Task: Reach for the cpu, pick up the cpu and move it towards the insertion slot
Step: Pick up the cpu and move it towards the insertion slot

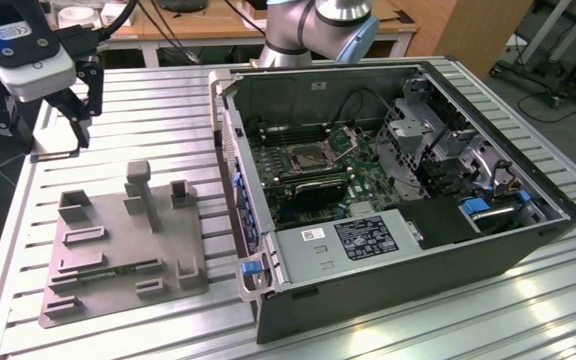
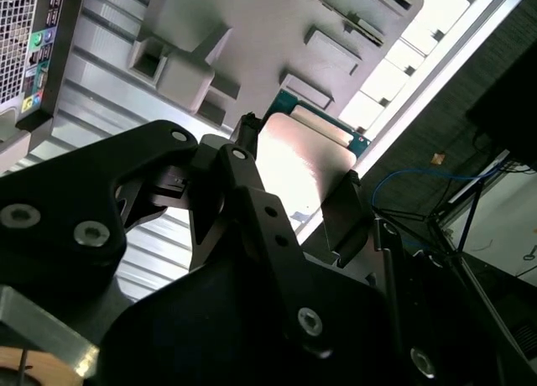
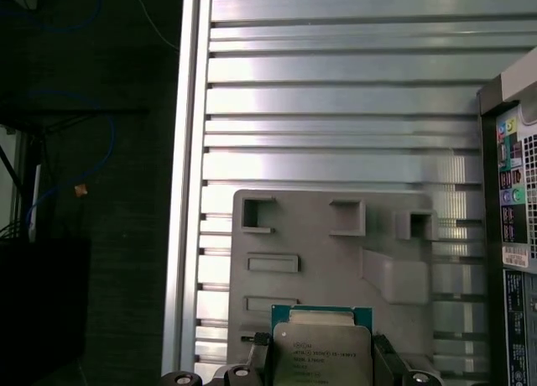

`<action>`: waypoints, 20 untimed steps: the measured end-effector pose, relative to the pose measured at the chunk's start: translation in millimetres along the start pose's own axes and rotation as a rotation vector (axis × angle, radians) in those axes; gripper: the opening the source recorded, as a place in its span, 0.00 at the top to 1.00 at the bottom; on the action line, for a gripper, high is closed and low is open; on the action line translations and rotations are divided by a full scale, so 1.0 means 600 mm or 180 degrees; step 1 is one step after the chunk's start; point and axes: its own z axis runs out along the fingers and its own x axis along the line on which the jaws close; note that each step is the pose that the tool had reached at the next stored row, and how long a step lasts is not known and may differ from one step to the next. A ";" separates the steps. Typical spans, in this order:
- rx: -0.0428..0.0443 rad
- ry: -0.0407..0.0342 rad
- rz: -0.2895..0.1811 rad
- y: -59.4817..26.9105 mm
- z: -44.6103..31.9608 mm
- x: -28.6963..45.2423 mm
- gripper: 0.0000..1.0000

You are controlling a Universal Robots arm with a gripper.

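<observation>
Over the far end of the grey plate (image 1: 113, 225), at the exterior view's left, we find the gripper (image 3: 323, 358) clamped on the cpu (image 2: 306, 164) by two opposite edges, which we judge leaves its underside free for seating. Toward the exterior view's right of the plate lies the open computer case (image 1: 398, 277); its side wall (image 1: 230, 150) stands between the plate and the insertion slot (image 1: 305, 157), with a black cable (image 1: 363, 105) looping just beyond.
</observation>
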 end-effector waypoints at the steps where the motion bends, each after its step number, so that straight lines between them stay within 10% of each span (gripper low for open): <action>1: 0.0000 0.0000 0.0000 0.000 -0.001 0.000 0.45; 12: -0.0001 0.0000 0.0000 0.000 -0.002 -0.001 0.45; 20: -0.0002 0.0002 0.0000 -0.001 -0.001 -0.038 0.45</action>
